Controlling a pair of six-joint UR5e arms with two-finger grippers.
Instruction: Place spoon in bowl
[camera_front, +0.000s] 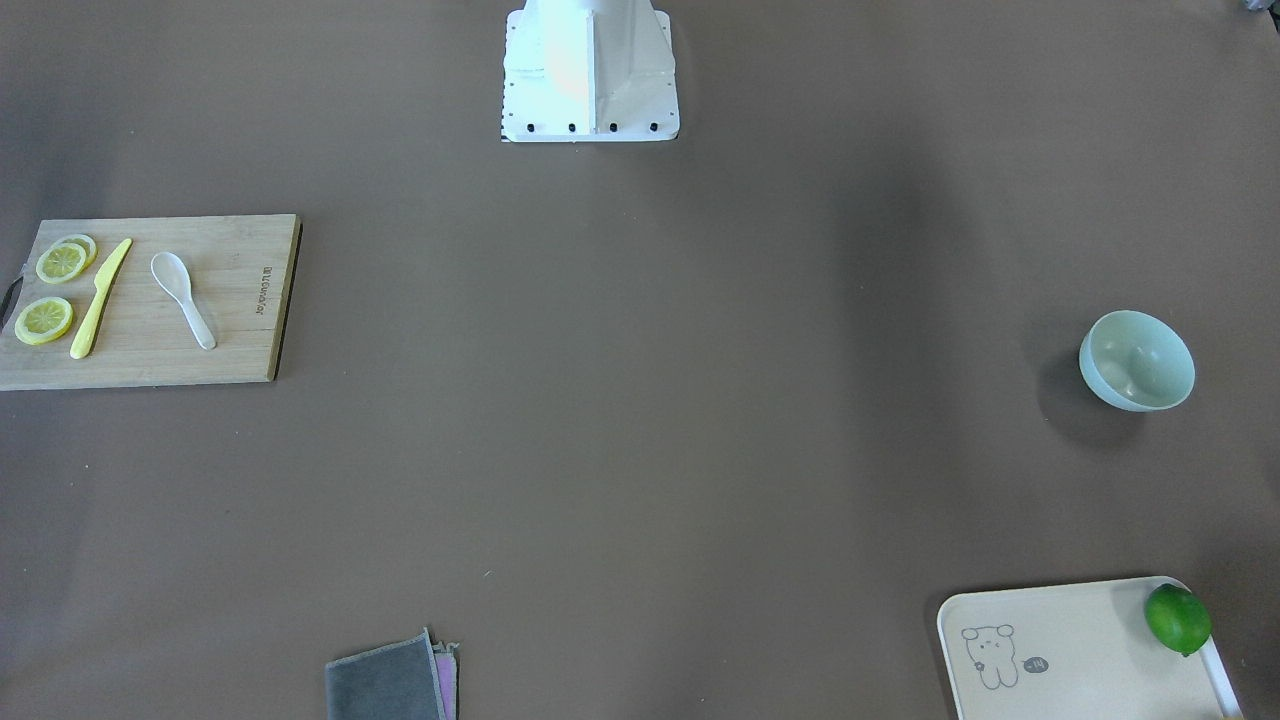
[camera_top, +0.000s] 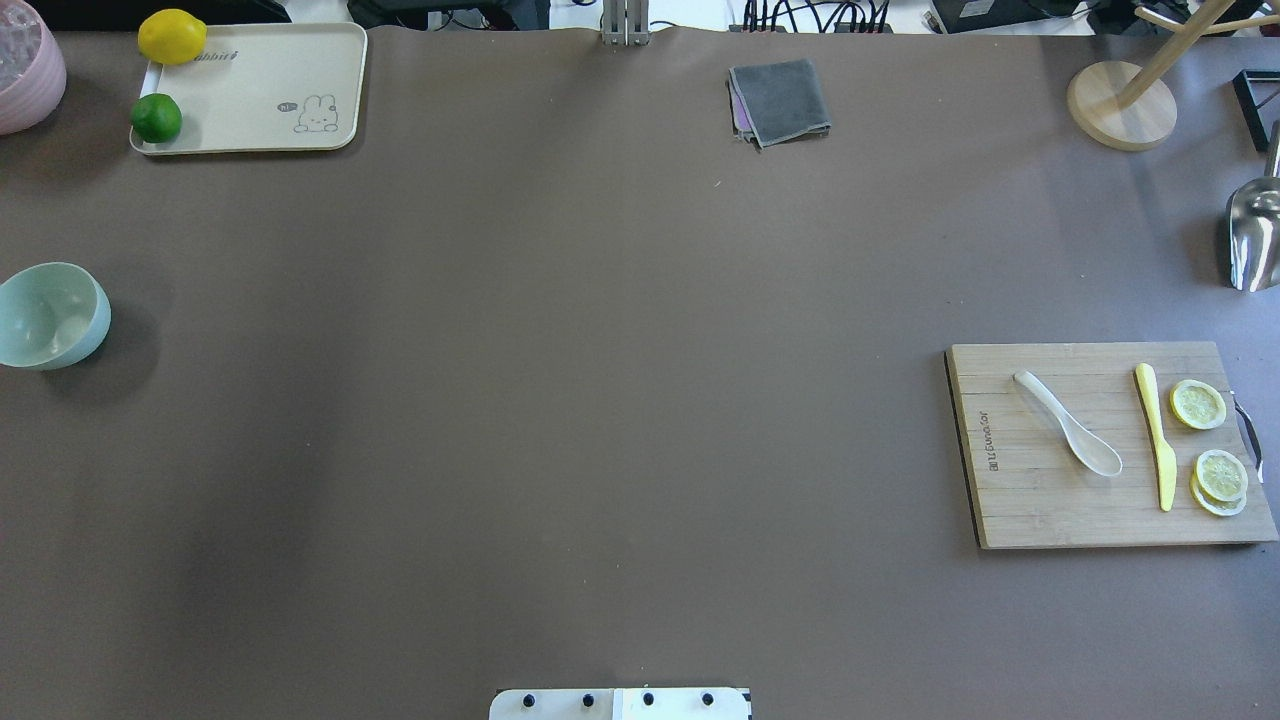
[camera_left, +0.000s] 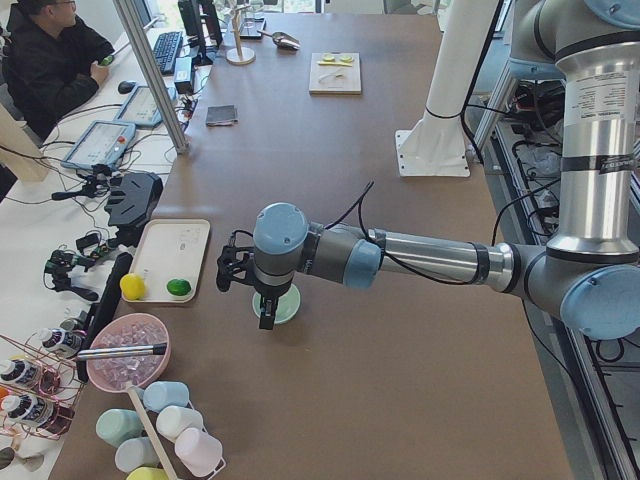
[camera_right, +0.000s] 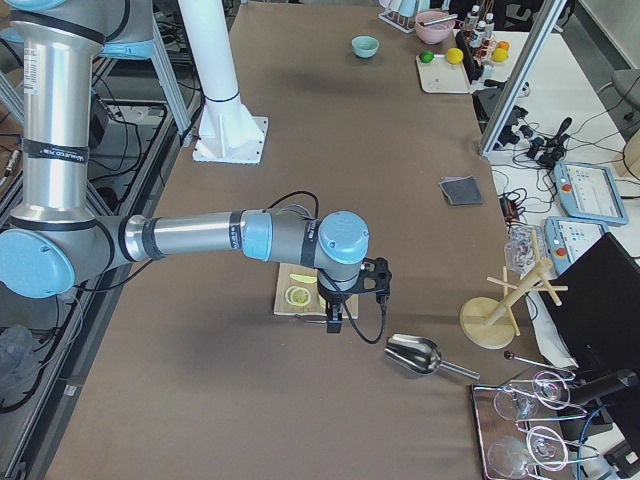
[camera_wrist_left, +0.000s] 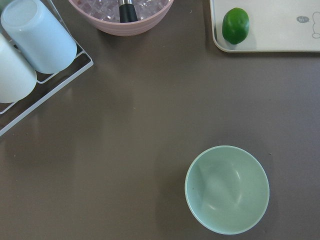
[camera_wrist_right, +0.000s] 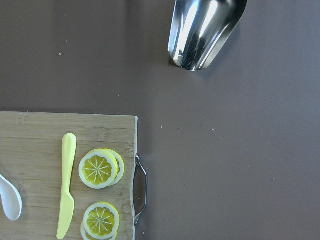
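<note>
Two arms reach out over your brown table (camera_top: 600, 400), one toward each end; the left gripper (camera_left: 266, 312) hangs above the bowl (camera_top: 50, 315), and the right gripper (camera_right: 333, 318) hangs above the outer end of the wooden cutting board (camera_top: 1040, 500); both show only from the side cameras, so you cannot tell whether either pair of jaws is released or clenched.

The board lies flat on the robot's right side of the table; the cream tray (camera_top: 250, 90) sits at the far left corner, with a lime (camera_top: 156, 118) and a lemon (camera_top: 172, 36) on it; the bowl stands upright on the bare table on the robot's far left, nearer the robot than the tray; it is round, pale mint green, smooth and plain, and your left wrist camera looks straight down into it.

The spoon (camera_top: 1070, 437) lies on the board, well apart from the bowl, with nearly the whole table between them; it is small, glossy white, with an oval scoop and a short handle; it rests on a slant, scoop toward the robot, handle pointing away; it sits between the board's printed mark and the slim yellow knife (camera_top: 1155, 430), touching neither; the lemon slices (camera_top: 1198, 404) lie beyond the knife, by the board's metal handle.
</note>
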